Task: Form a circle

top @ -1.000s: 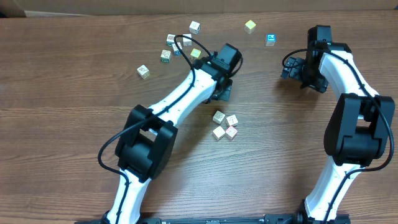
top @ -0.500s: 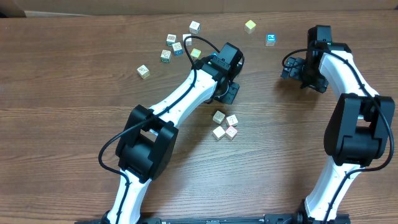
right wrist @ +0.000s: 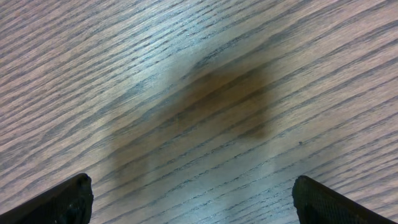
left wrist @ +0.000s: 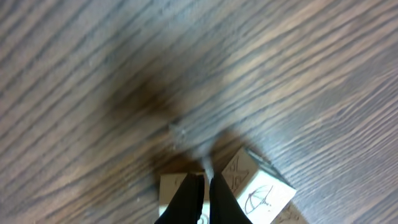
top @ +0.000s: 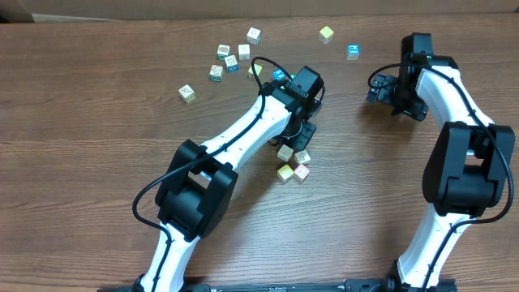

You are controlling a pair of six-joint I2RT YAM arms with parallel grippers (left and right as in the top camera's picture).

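While the brown wood-grain table [top: 81, 122] bears many small scattered cubes [top: 254, 35], only four pale printed cubes make up the circle [top: 293, 162], a tight clump mid-table, judged only partly formed. Left gripper [left wrist: 206, 186], jaws together, noses between two of them. Right gripper [top: 379, 88], jaws wide apart, holds nothing and sits well clear. One white cube [left wrist: 258, 190] shows an umbrella drawing; no legible writing.
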